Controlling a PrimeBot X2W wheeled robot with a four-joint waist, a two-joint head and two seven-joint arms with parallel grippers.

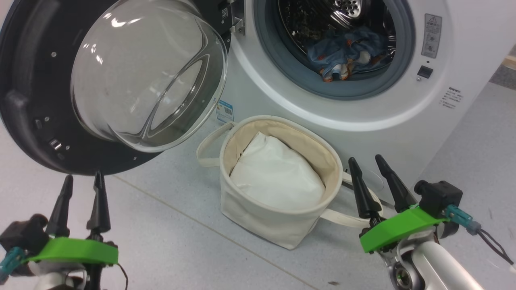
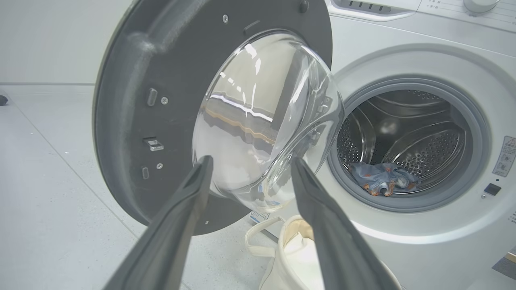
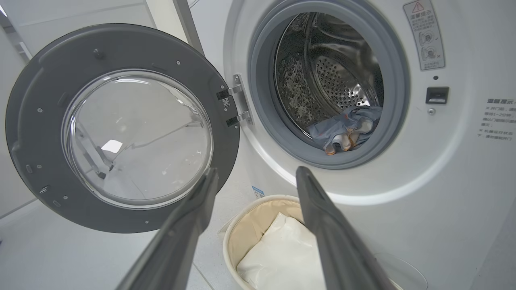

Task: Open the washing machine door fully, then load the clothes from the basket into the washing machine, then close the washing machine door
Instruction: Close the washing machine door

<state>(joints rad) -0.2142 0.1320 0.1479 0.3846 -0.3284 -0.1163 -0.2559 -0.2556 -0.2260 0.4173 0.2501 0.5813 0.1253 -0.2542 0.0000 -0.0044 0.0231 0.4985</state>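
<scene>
While the washing machine door (image 1: 24, 100) hangs wide open, we see the clothes (image 1: 346, 50) inside the washing machine (image 1: 282, 100); the basket (image 1: 258, 213), holding a white cloth (image 1: 274, 173), sits on the floor (image 1: 161, 225) just before it; left end effector (image 1: 83, 176) and right end effector (image 1: 366, 158) both spread, empty

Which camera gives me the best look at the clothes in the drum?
Head view: the clothes appear largest and sharpest there, bunched at the front of the drum. The right wrist view shows them slightly smaller but brighter; the left wrist view, small and far.
</scene>
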